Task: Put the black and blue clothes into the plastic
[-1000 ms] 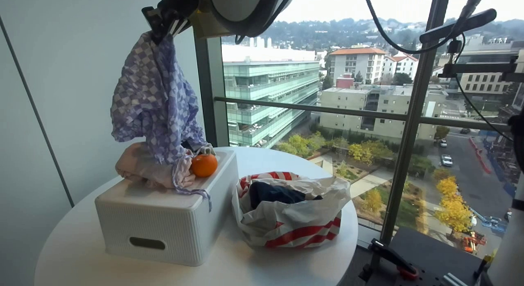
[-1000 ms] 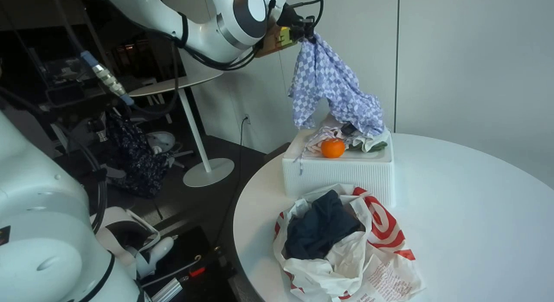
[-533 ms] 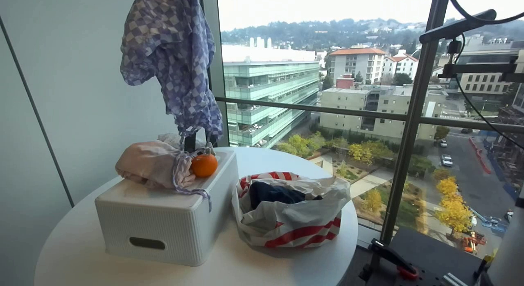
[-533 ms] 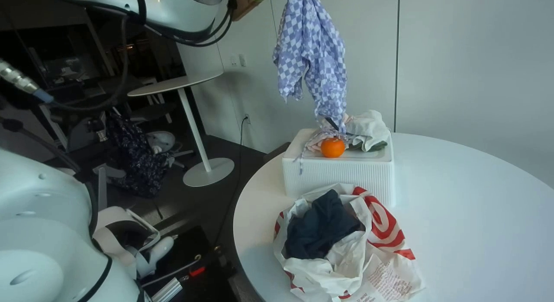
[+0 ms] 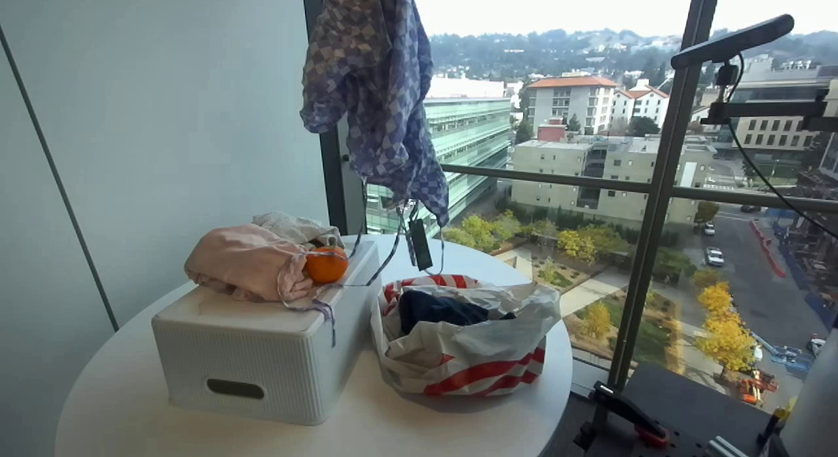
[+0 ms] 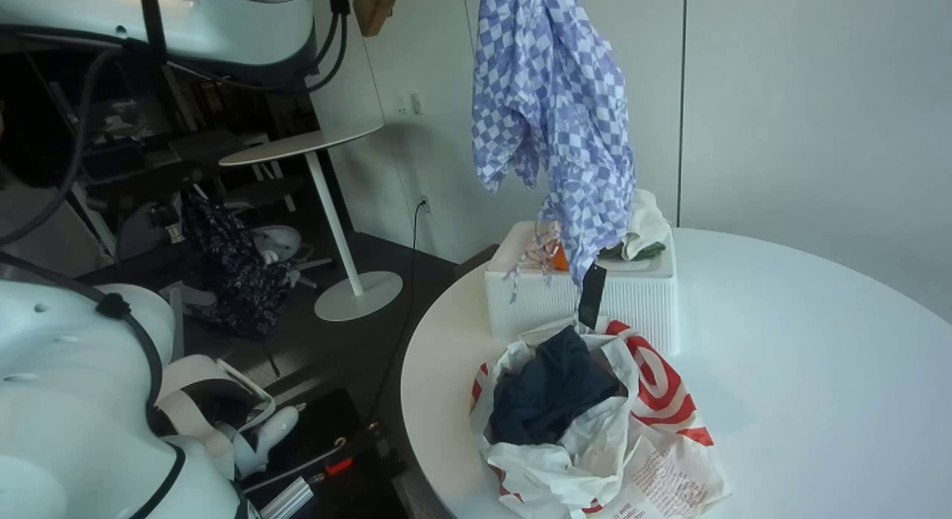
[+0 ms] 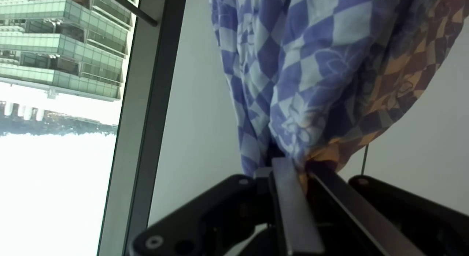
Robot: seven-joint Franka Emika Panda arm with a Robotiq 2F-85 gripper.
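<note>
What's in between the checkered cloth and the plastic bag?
In an exterior view, a flat dark strip and thin strings hang between the checkered cloth and the plastic bag.

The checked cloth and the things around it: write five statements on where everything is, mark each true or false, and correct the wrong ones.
1. The gripper holds the checked cloth. True.
2. The dark blue cloth is in the plastic bag. True.
3. The checked cloth lies bundled inside the plastic bag. False: it hangs from the gripper.
4. The round orange object sits on top of the white box. True.
5. The plastic bag stands on top of the white box. False: it stands on the table, beside the white box.
</note>
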